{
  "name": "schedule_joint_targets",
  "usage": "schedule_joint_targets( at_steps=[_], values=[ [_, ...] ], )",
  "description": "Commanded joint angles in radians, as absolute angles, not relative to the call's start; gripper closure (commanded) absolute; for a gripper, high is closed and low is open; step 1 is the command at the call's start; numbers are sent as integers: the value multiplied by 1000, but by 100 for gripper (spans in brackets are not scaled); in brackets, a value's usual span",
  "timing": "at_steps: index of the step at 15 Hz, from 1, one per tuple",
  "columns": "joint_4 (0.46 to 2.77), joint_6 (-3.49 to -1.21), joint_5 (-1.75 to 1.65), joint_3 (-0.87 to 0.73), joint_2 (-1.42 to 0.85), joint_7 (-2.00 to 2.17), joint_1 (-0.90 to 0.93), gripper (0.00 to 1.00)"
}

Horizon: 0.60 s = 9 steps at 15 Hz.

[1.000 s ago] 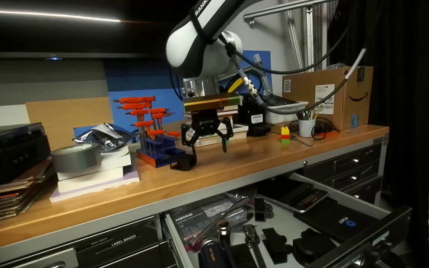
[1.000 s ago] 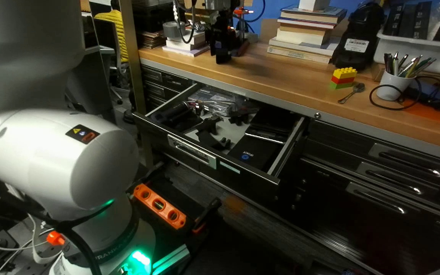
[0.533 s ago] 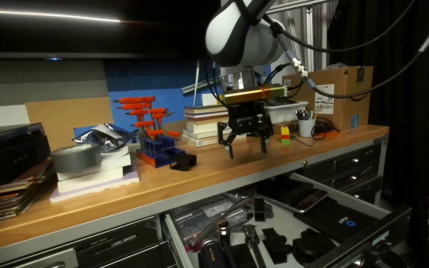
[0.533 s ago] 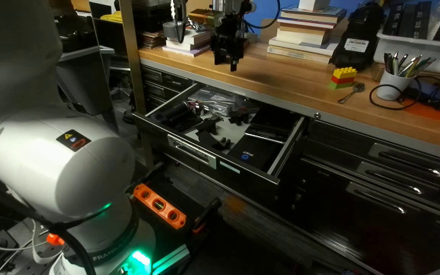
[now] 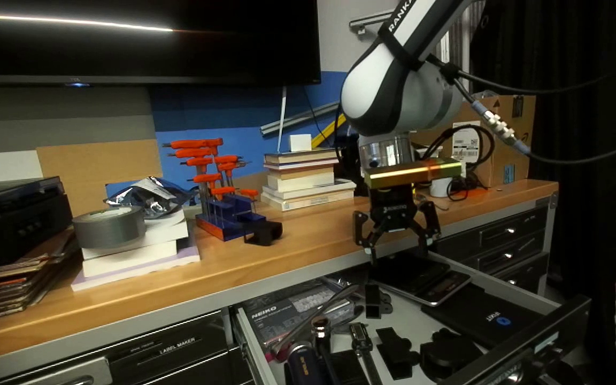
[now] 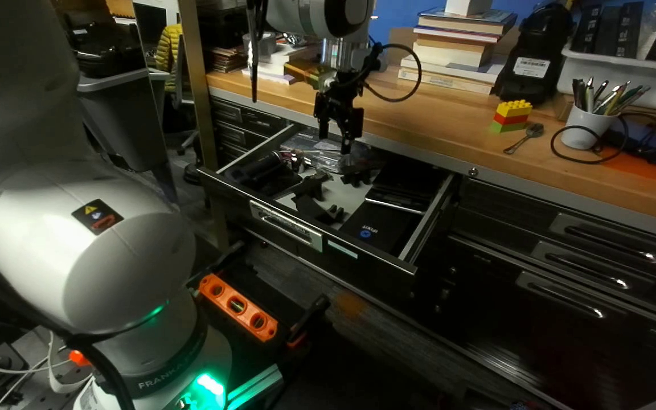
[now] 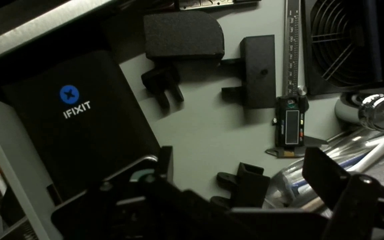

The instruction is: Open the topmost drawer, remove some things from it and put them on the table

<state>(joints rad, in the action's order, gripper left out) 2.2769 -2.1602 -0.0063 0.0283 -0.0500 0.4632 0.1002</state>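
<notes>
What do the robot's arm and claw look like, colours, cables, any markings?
The arm is white, rounded and black-trimmed, with black cables, a warning label and a green-lit base marked FRANKA. The claw is black, with two jointed fingers, beneath a golden bar.

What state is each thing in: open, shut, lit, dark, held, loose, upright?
Topmost drawer: pulled open
Neighbouring drawers: shut
Jaws: open, holding nothing
Black part: resting on the table, not held
Other black parts: loose in the drawer
Calipers: loose, no digits visible on display
Wall screen: dark, small blue light lit
Robot base light: glowing green
Pen cup: upright, holding pens
</notes>
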Motion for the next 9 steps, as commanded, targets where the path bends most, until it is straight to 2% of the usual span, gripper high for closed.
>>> schedule_joint_targets(
  at_steps=[1, 9],
  values=[
    [2387, -2258, 64, 37, -13, 412, 81, 0],
    [2536, -2473, 309, 76, -38, 251, 95, 0]
  ],
)
